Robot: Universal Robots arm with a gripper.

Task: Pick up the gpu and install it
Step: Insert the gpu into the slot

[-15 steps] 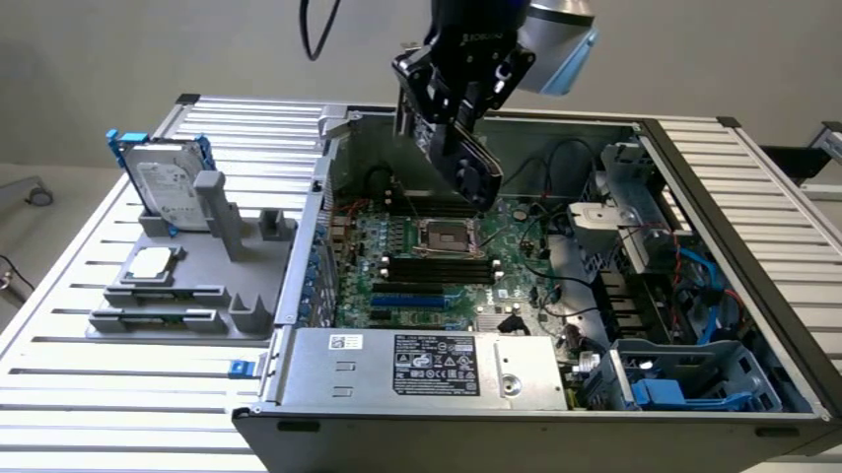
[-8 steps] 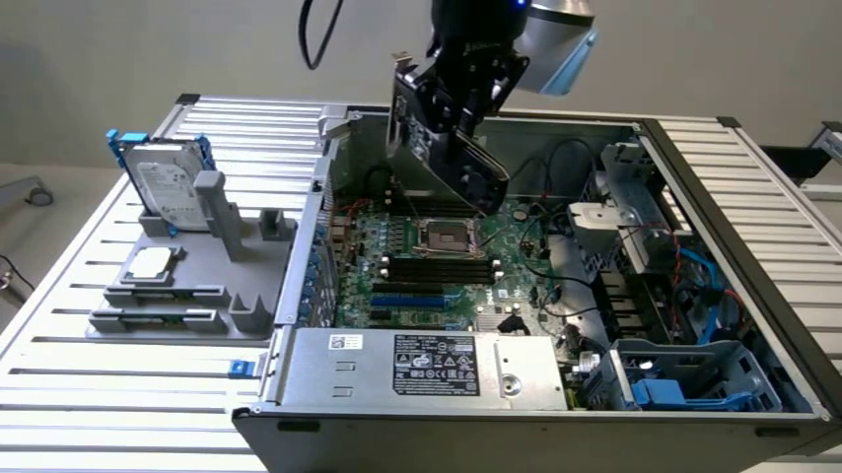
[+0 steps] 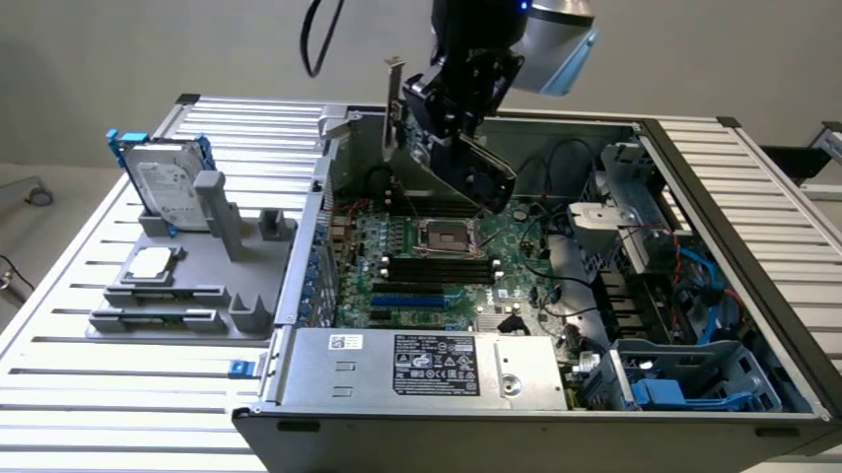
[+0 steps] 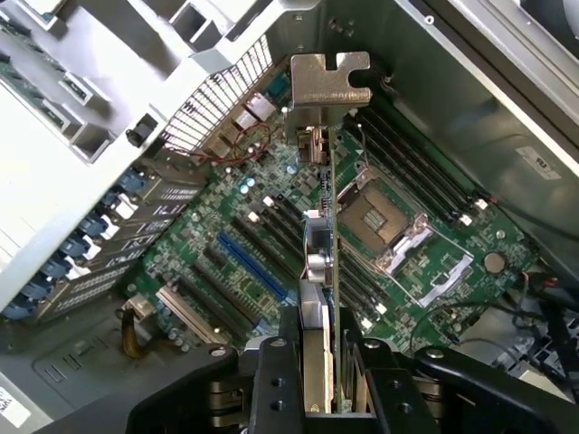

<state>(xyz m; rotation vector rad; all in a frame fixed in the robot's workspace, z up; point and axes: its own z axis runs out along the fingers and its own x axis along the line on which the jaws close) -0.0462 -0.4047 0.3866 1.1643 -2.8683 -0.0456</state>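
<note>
The hand (image 3: 452,130) (image 4: 326,384), a dark two-fingered gripper on the arm's end, is closed narrowly on the gpu (image 3: 482,173) (image 4: 320,271), a thin flat card with a black cover over a dark green board. One finger presses on each face.

The gpu is in the air above the open top of the grey metal computer case (image 3: 677,172), high over the green motherboard (image 3: 435,286) (image 4: 271,244) and well clear of the square silver processor socket (image 3: 444,236) (image 4: 375,217). In the exterior view its long axis is tilted: the silver metal bracket (image 3: 393,103) (image 4: 330,81) is the high end, toward the exterior view's left, and the card slopes down from it toward the exterior view's right. In the wrist view the card is seen edge-on, its length running straight away from the hand to the bracket's notched tab, with a long blue slot (image 4: 253,271) (image 3: 408,299) on the board beside its line.

A silver box-shaped power supply (image 3: 394,370) at the case's near end carries a black label with white print and a small white sticker. The writing is too small to read.

On the slatted aluminium counter (image 3: 79,394), a silver hard drive in a blue frame (image 3: 169,182) stands upright in a grey moulded holder (image 3: 197,286). Its label print is also illegible.
</note>
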